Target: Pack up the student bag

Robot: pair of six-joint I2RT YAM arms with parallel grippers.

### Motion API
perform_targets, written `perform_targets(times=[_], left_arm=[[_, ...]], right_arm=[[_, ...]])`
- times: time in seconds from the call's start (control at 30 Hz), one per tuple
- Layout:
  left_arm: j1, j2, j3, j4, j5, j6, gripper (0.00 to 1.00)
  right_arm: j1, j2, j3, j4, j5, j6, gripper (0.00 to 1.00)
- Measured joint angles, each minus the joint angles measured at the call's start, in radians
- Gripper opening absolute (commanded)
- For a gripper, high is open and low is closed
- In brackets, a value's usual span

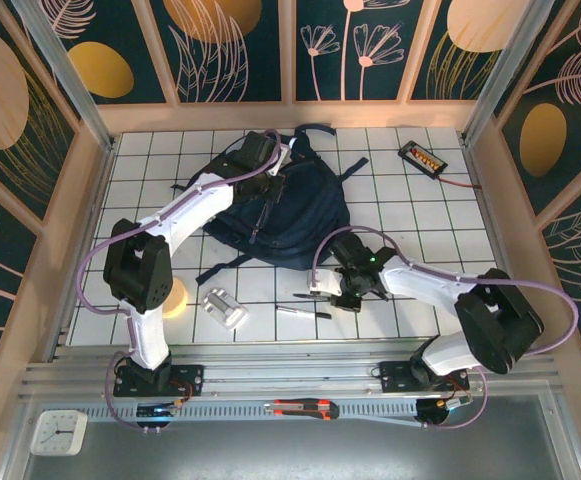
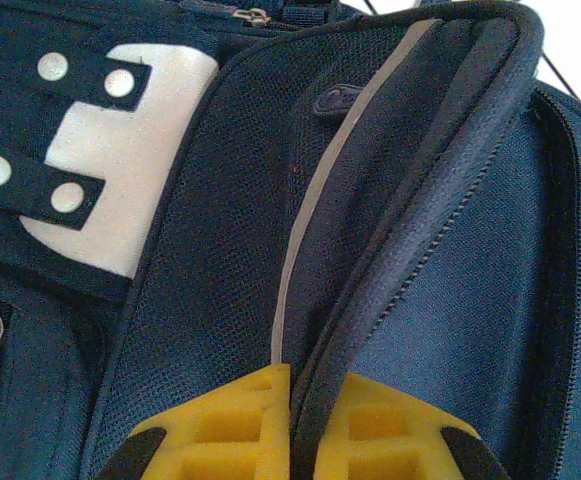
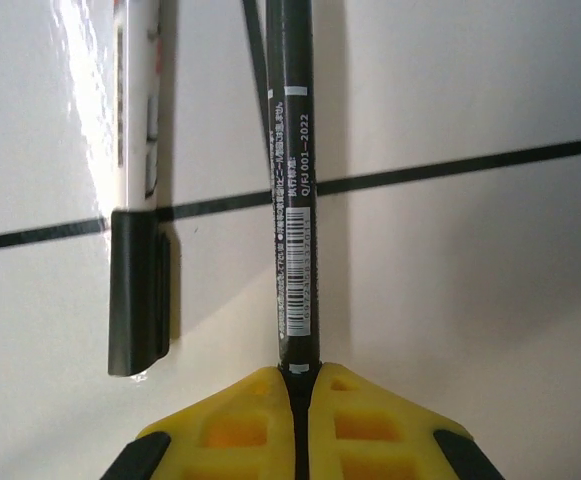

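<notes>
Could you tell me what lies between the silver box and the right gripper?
A black-capped white marker lies there, as the top view shows.

A white table (image 1: pixel 410 215) ruled with a black grid sits inside dark walls painted with pale flowers and gold ovals. Far right on it lies a small black device (image 1: pixel 422 157) with an orange face and a red wire. Near the front left lies a small silvery block (image 1: pixel 223 308). At the front centre a black pen (image 3: pixel 295 200) with a barcode label is held in the right gripper beside a white marker (image 3: pixel 138 200) with a black cap, parallel and apart. Below the table edge lie a red and black utility knife (image 1: pixel 305 408) and a white clock (image 1: pixel 58 431).
</notes>
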Motion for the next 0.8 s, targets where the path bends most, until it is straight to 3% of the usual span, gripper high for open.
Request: perform_targets(times=[0.2,0.4,0.57,0.8], left_arm=[[0.003,0.004,0.015,-0.008,0.0,-0.001,0.0],[0.005,0.011,0.042,-0.025,0.003,-0.016,0.0],[0.006,0.013,0.05,-0.03,0.003,-0.035,0.0],[0.006,0.013,0.051,-0.03,0.003,-0.049,0.0]], right_arm=[[-0.056,-0.106,0.037,-0.015,-0.054,0.008,0.03],[-0.21,-0.271,0.059,0.022,-0.189,0.154,0.01],[-0.304,-0.369,0.065,0.199,-0.288,0.455,0.01],[-0.344,-0.337,0.07,0.422,-0.346,0.983,0.01]])
